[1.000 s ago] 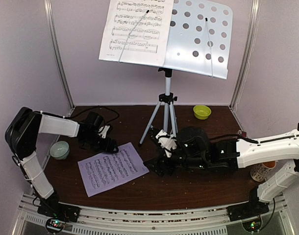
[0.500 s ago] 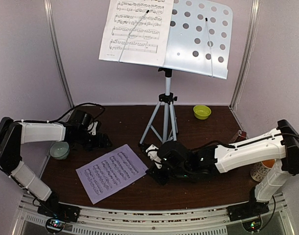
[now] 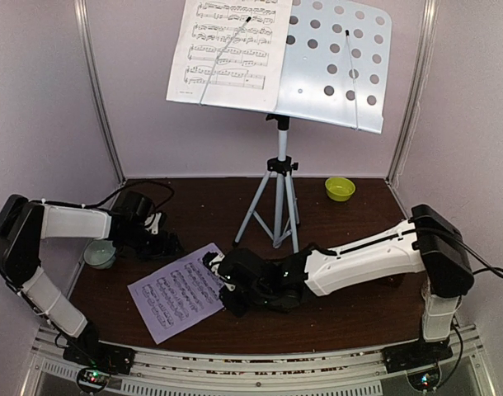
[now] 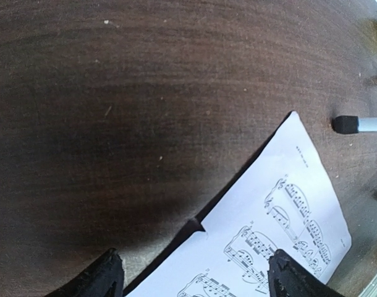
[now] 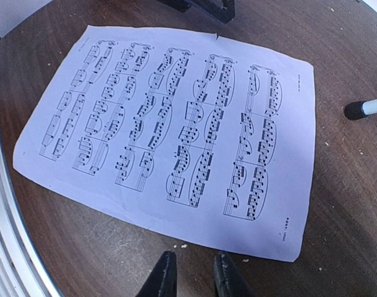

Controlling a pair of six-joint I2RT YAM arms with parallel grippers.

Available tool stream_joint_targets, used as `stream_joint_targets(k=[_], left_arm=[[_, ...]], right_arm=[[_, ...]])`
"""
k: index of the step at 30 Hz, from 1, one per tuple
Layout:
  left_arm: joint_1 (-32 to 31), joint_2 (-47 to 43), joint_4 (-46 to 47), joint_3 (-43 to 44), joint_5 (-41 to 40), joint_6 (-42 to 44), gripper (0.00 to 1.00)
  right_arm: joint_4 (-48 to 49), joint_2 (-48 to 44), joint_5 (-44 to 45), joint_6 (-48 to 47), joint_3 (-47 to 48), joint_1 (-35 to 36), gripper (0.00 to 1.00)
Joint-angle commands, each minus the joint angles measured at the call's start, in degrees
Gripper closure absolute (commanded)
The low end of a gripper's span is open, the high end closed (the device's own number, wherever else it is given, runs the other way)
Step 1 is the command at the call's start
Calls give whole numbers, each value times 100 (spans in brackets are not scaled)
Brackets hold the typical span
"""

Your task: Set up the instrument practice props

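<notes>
Top view: one printed sheet-music page [image 3: 227, 49] rests on the white perforated music-stand desk [image 3: 338, 62]; the second page [image 3: 181, 289] lies flat on the dark table [image 3: 359, 309]. Left wrist view: the left gripper [image 4: 194, 272] stands spread wide over that page's edge. Right wrist view: the right gripper [image 5: 191, 267] shows fingers nearly together, a narrow gap between, just short of the page.

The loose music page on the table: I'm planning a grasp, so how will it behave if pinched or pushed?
The page lies thin and flat against the table, so lifted by one edge it would probably droop. A push would likely slide it over the smooth wood rather than buckle it much. A single sheet, it should weigh almost nothing.
</notes>
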Motion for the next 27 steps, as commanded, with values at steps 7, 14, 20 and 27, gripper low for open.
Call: stream_joint_targets(k=[7,14,20,27], left_arm=[[45,-29,200,-334,161,114,17],[44,-128,212,-451,200,120,17],[46,-171,212,-542,246,122,17],[14,-215,414,-787,619,78,20]], right_arm=[[-1197,926,89,-302,1326,-240,81],[-2198,1421,-144,-823,1945,-353,84],[-2505,1579,-184,-1013,1941,-528,86],[-2627,1621,-210,-1160,1753,-1160,86]])
